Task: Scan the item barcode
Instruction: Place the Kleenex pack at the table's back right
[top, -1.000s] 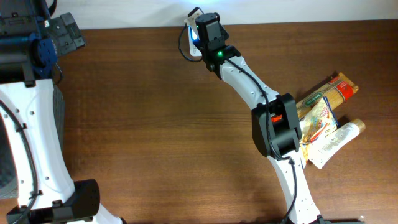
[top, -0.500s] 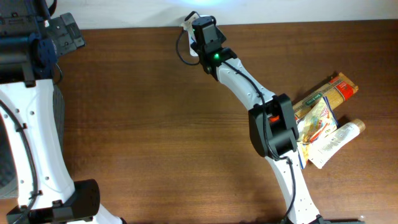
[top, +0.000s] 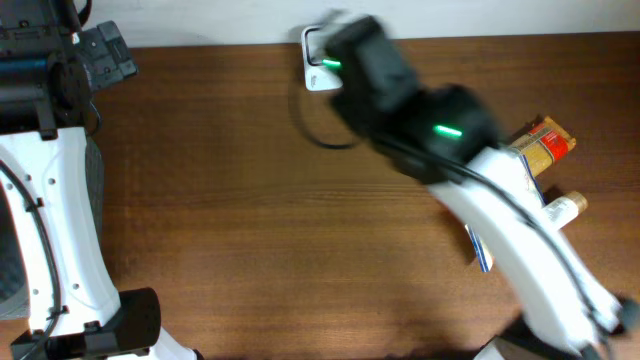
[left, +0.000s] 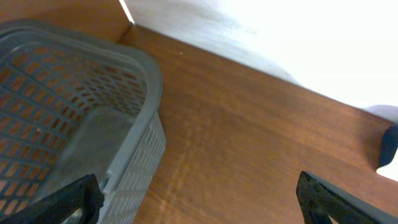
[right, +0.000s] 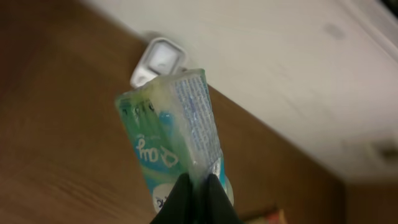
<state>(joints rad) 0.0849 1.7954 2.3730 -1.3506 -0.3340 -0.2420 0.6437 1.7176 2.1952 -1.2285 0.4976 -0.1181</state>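
In the right wrist view my right gripper is shut on the sealed edge of a green and white packet, which hangs in the air, its small-print side facing right. Beyond the packet, the white barcode scanner sits at the table's back edge, by the wall. From overhead the scanner shows just left of the blurred, raised right arm, which hides the packet. My left gripper is open and empty, far left, beside the basket.
A grey mesh basket stands at the table's left end under the left gripper. A pasta box, a white tube and other packets lie at the right, partly under the right arm. A black cable loops from the right gripper.
The right arm has swung up and to the right away from the scanner, blurred in motion, uncovering it. The left arm has not moved.
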